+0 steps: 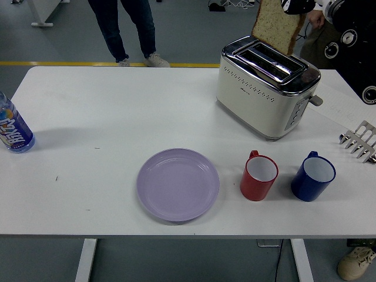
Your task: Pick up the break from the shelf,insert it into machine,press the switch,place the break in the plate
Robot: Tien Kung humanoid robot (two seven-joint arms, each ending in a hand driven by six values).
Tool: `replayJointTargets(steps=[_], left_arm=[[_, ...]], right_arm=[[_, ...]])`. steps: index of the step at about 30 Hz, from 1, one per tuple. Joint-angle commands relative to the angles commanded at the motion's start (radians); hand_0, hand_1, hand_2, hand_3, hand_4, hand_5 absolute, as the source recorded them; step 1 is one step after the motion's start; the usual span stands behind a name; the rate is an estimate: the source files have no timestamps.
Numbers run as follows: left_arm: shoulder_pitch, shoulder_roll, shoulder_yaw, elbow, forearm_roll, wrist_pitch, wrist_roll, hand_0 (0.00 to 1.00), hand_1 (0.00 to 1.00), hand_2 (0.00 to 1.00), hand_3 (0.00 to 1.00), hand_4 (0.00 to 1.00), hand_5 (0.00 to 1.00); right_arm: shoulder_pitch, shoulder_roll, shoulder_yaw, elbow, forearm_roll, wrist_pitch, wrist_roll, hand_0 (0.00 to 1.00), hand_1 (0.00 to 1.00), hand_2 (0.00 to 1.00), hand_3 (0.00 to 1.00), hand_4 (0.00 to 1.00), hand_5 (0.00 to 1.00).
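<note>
A slice of brown bread [276, 26] hangs in the air just above the cream and chrome toaster [264, 88] at the back right of the table, clear of its slots. My right hand [296, 6] grips the slice at its top edge, at the picture's top right; the black arm [358, 47] comes in from the right. A lilac plate [178, 184] lies empty at the table's front middle. My left hand is out of view.
A red mug [258, 175] and a blue mug [312, 176] stand right of the plate. A metal rack [359, 141] shows at the right edge. A blue bottle [13, 129] stands at the far left. A person's legs [126, 26] are beyond the table.
</note>
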Motion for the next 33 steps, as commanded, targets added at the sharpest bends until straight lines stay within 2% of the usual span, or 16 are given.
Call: replayJointTargets(steps=[11, 16, 33], left_arm=[[0.0, -0.002, -0.005, 0.0, 0.002, 0.0, 0.0, 0.635, 0.486, 0.462, 0.542, 0.337, 0.801], [0.002, -0.002, -0.007, 0.0, 0.004, 0.0, 0.001, 0.634, 0.486, 0.461, 0.541, 0.337, 0.802], [0.002, -0.004, -0.008, 0.0, 0.003, 0.0, 0.0, 0.634, 0.487, 0.461, 0.541, 0.336, 0.803]], right_arm=[[-0.025, -0.059, 0.031, 0.134, 0.08, 0.024, -0.046, 0.016, 0.079, 0.353, 0.433, 0.395, 0.046], [-0.034, -0.075, 0.037, 0.183, 0.088, 0.031, -0.063, 0.016, 0.077, 0.35, 0.432, 0.398, 0.047], [-0.096, -0.132, 0.034, 0.41, 0.181, 0.078, -0.117, 0.008, 0.071, 0.349, 0.429, 0.401, 0.042]])
